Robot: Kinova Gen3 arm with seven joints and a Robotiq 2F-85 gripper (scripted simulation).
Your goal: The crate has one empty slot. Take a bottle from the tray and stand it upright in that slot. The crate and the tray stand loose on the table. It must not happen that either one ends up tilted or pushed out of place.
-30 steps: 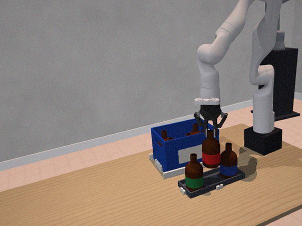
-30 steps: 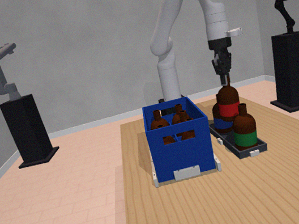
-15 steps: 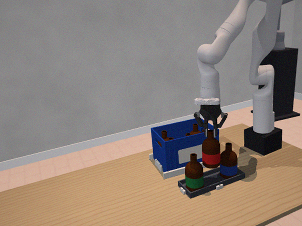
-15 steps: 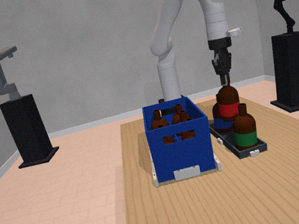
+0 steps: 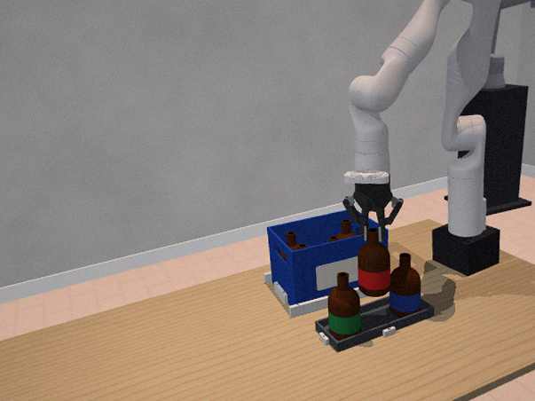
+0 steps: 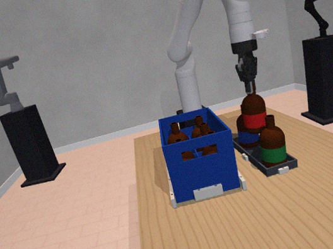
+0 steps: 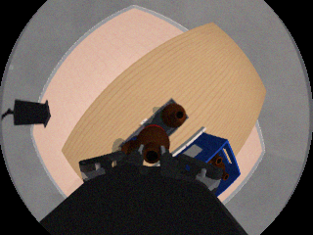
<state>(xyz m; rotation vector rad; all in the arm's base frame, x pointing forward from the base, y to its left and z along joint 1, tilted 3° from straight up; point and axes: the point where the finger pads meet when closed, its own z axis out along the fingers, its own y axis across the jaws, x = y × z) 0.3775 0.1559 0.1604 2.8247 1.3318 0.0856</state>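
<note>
— What stands around the gripper (image 5: 373, 228)?
— It grips the red-banded bottle (image 5: 373, 268) by the neck; the crate (image 5: 302, 266) wall is just beside.
— Other obstacles?
— The blue-banded bottle (image 5: 404, 286) and green-banded bottle (image 5: 343, 307) flank it on the tray (image 5: 379, 323). Above is open.

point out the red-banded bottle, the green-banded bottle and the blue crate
brown bottle with red band (image 5: 374, 278), top view, on its red band
brown bottle with green band (image 5: 345, 322), top view, on its green band
blue plastic crate (image 6: 200, 168), exterior view, on its near wall
</note>
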